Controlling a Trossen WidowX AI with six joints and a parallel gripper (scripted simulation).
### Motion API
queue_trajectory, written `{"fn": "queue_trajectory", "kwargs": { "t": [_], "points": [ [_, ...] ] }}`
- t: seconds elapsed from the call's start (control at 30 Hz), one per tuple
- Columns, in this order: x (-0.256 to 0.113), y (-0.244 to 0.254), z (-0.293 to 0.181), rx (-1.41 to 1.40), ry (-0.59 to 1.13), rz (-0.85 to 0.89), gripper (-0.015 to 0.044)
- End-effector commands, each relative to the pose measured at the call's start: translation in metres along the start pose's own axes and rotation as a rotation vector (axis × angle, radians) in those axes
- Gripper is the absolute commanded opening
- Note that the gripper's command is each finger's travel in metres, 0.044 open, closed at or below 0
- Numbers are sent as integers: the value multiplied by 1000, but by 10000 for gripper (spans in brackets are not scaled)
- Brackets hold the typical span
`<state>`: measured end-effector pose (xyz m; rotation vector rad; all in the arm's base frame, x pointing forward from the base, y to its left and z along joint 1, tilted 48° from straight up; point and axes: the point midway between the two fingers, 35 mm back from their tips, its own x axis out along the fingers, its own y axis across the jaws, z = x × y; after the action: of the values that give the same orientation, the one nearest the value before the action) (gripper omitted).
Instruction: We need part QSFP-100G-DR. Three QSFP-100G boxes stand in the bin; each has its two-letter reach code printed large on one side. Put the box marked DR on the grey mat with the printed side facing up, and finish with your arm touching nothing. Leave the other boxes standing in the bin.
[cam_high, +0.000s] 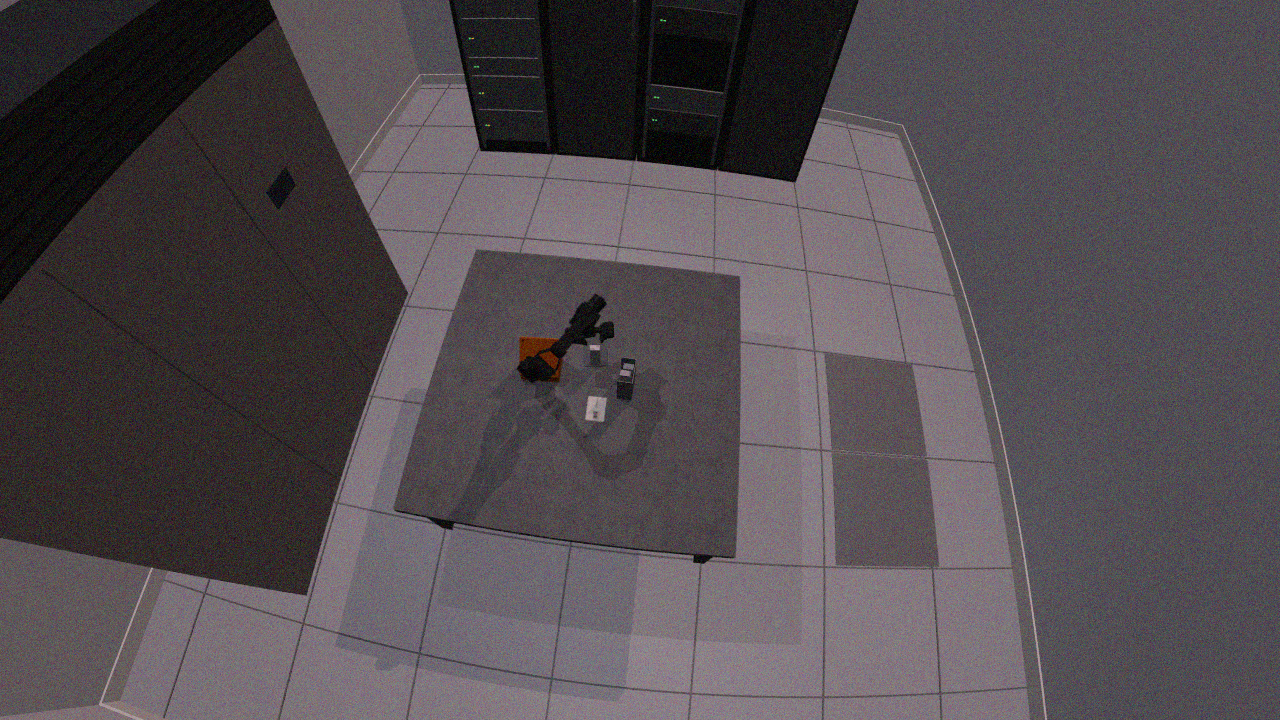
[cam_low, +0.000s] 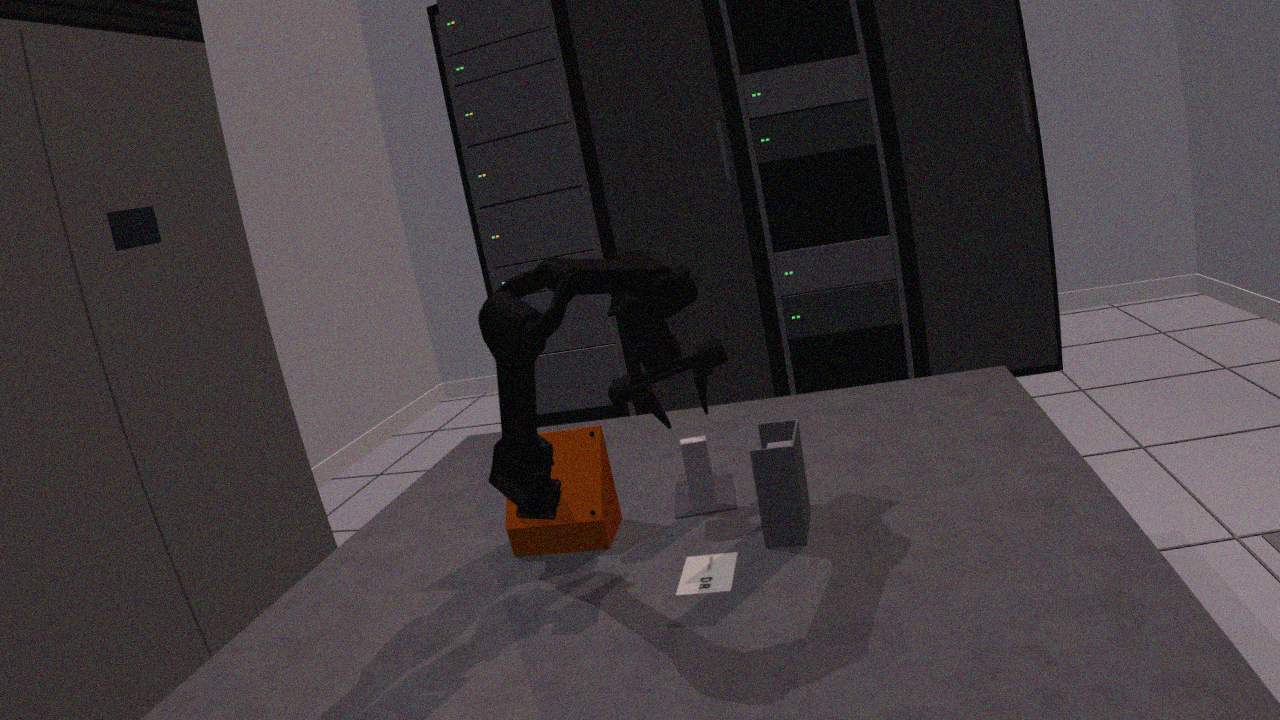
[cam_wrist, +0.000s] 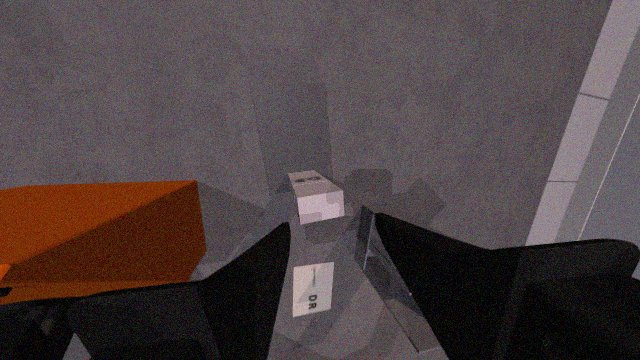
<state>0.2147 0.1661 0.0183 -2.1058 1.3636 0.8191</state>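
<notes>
DR box (cam_high: 595, 350) (cam_low: 696, 467) (cam_wrist: 320, 200), pale and oblong, stands upright below black, tapered, released fingers (cam_high: 594, 336) (cam_low: 688, 420).

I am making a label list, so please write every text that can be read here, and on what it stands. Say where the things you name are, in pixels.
"DR": on the white card (cam_high: 596, 409) (cam_low: 707, 574) (cam_wrist: 313, 289) on the table (cam_high: 680, 483) (cam_low: 984, 573) (cam_wrist: 150, 100).
Upright white box (cam_high: 595, 348) (cam_low: 697, 474) (cam_wrist: 321, 206): dark print, too slanted and blurred to read.
Bin (cam_high: 624, 390) (cam_low: 780, 501) (cam_wrist: 387, 280) and its boxes: none readable.

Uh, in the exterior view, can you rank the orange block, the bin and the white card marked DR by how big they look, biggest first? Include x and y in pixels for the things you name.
1. Orange block (cam_high: 528, 343) (cam_low: 581, 465) (cam_wrist: 150, 225)
2. Bin (cam_high: 624, 392) (cam_low: 781, 501)
3. White DR card (cam_high: 596, 402) (cam_low: 693, 577) (cam_wrist: 322, 280)
</notes>
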Motion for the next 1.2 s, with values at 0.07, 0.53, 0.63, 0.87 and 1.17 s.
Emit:
{"fn": "queue_trajectory", "kwargs": {
  "t": [0.07,0.53,0.63,0.87,1.17],
  "points": [
    [-20,-4,0,8,-5,-3,424],
    [-20,-7,-8,150,-232,80,440],
    [-20,-8,-10,183,-289,94,440],
    [-19,-8,-12,207,-326,110,440],
    [-16,-8,-19,342,-545,183,440]
  ]
}}
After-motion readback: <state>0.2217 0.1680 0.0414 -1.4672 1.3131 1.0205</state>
